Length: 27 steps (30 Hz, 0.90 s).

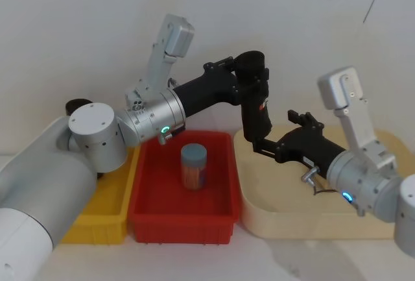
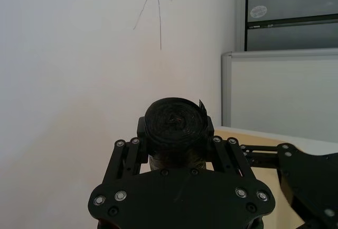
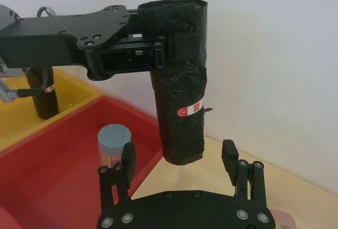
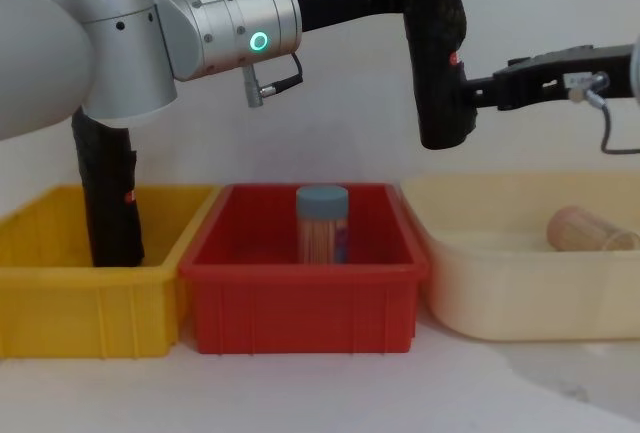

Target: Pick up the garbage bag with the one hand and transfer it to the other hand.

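The garbage bag (image 1: 255,102), a tall black roll with a small red-and-white label, hangs upright in the air over the gap between the red bin and the beige tray. My left gripper (image 1: 249,72), on the arm with the green ring, is shut on the roll's upper part (image 2: 174,119). My right gripper (image 3: 178,155), on the arm with the blue ring, is open, with one finger on either side of the roll's lower end (image 3: 182,134) and not touching it. From the chest view, the right gripper (image 4: 468,88) reaches the roll (image 4: 440,53) from the right.
A red bin (image 1: 146,206) holds a blue-lidded clear jar (image 1: 193,166). At its left, a yellow bin (image 4: 60,303) holds another black roll (image 4: 110,193). On the right, a beige tray (image 4: 520,303) holds a tan cylinder (image 4: 590,230). A white wall stands close behind.
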{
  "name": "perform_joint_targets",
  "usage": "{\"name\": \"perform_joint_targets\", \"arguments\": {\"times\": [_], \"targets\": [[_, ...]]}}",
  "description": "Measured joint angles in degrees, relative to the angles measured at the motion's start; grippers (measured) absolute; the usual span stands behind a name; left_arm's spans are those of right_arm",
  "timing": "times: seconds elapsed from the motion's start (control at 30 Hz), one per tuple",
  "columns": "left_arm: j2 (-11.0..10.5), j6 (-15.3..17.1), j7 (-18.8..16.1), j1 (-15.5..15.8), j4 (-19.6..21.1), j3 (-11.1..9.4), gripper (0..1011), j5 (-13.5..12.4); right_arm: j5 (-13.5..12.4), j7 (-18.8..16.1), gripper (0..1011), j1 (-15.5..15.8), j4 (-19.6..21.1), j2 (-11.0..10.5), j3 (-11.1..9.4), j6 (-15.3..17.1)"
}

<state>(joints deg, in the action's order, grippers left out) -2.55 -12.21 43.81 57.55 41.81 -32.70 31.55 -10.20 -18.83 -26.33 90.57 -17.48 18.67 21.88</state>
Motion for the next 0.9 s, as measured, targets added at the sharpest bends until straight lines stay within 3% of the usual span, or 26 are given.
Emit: {"name": "perform_joint_targets", "arguments": {"times": [0.43,0.9], "targets": [[0.1,-0.1,0.0,0.1,-0.1,0.0,542,0.0,3.5,5.0,999,-1.8,-3.5,2.6,1.1,-1.2],[0.1,-0.1,0.0,0.1,-0.1,0.0,542,0.0,4.6,5.3,999,-3.4,-6.0,4.1,1.8,-1.8]]}}
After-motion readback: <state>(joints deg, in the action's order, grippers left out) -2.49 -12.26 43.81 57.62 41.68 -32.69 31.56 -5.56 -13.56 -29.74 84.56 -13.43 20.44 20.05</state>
